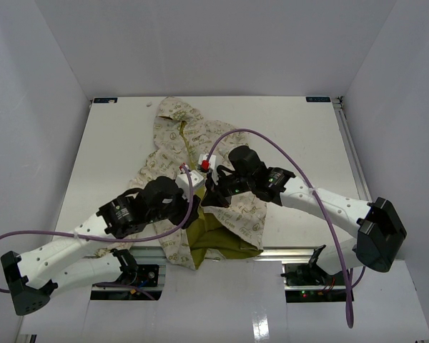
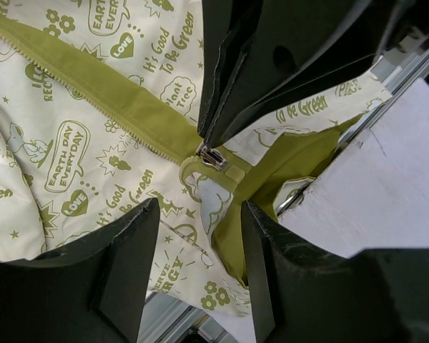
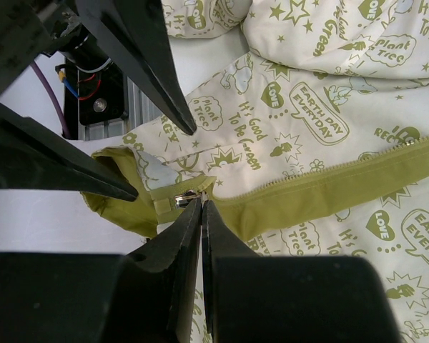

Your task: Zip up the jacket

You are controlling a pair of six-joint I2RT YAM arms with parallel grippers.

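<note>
The jacket (image 1: pixel 179 132) lies on the table, hood at the far end and hem at the near edge, cream with olive print. Its olive lining (image 1: pixel 214 239) shows at the open bottom. My right gripper (image 1: pixel 208 196) is shut on the metal zipper pull (image 3: pixel 184 199) at the bottom of the zipper, as the right wrist view (image 3: pixel 201 203) shows. My left gripper (image 1: pixel 192 211) is open, its jaws straddling the hem just below the slider (image 2: pixel 213 156) without touching it in the left wrist view (image 2: pixel 200 207). The zipper tape (image 2: pixel 93 86) runs away unzipped.
The white table (image 1: pixel 293 136) ends at an aluminium rail (image 1: pixel 300 251) right under the hem. Purple cables (image 1: pixel 272 143) loop over both arms. White walls enclose the table on three sides. The two grippers are nearly touching.
</note>
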